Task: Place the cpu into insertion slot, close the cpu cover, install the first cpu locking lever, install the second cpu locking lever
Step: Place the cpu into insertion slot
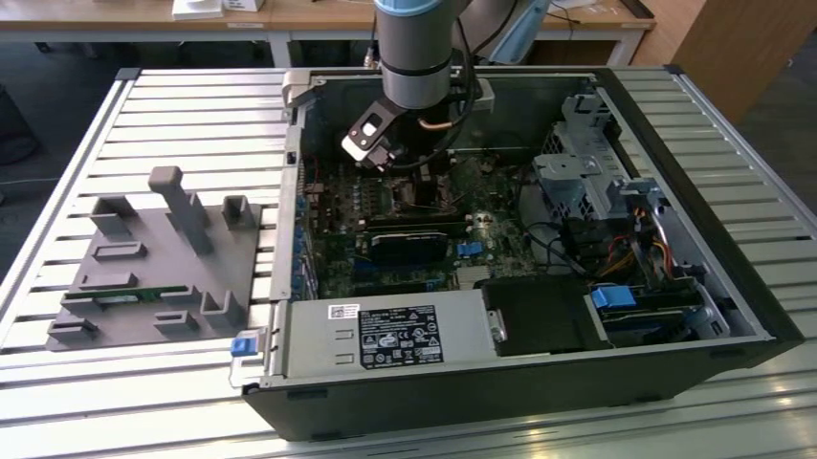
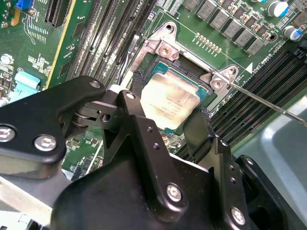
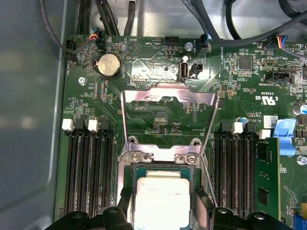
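Down inside the open computer case [image 1: 537, 397] goes the arm, the case lying on the slatted tabletop [image 1: 191, 105]. In the second wrist view the gripper [image 2: 170, 98] straddles the cpu [image 2: 169, 101], its black fingers [image 2: 199, 125] spread open on either side: it does not have the chip clamped. The cpu sits level in the insertion slot [image 2: 189, 72], silver top facing up, on the green board [image 3: 158, 115]. In the first wrist view the cpu cover [image 3: 144, 93] is flipped open, hinged just beyond the slot. A thin wire lever [image 2: 264, 101] juts out from the slot's corner. Black memory slots [image 3: 88, 177] flank the slot. A grey fixture block [image 1: 153, 258] rests at the exterior view's left.
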`<state>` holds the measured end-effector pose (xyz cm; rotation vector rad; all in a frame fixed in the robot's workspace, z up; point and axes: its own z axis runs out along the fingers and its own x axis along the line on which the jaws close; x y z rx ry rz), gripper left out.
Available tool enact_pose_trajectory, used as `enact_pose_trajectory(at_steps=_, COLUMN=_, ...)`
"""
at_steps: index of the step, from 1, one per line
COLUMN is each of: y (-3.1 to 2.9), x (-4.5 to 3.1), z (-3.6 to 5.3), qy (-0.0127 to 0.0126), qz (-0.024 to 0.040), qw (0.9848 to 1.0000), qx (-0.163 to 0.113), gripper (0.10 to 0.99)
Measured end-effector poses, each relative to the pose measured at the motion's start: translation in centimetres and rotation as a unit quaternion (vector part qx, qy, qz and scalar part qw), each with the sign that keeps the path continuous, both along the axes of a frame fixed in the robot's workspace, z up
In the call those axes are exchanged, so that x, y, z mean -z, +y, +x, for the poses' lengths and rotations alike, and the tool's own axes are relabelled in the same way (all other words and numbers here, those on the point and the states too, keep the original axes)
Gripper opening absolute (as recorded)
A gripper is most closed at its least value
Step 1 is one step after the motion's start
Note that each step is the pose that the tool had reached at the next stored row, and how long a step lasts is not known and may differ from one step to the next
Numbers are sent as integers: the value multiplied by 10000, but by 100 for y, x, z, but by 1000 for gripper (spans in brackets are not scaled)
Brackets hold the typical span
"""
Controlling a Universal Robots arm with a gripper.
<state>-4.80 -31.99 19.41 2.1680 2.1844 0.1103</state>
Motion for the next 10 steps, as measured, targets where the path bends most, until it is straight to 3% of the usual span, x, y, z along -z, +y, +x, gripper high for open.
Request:
enact_pose_trajectory(at_steps=4, y=0, x=-4, z=0, qy=0, qz=0, qw=10000, qx=0, gripper=616)
enact_pose_trajectory(at_steps=10, y=0, x=-89, z=0, qy=4, qz=0, qw=10000, qx=0, gripper=604)
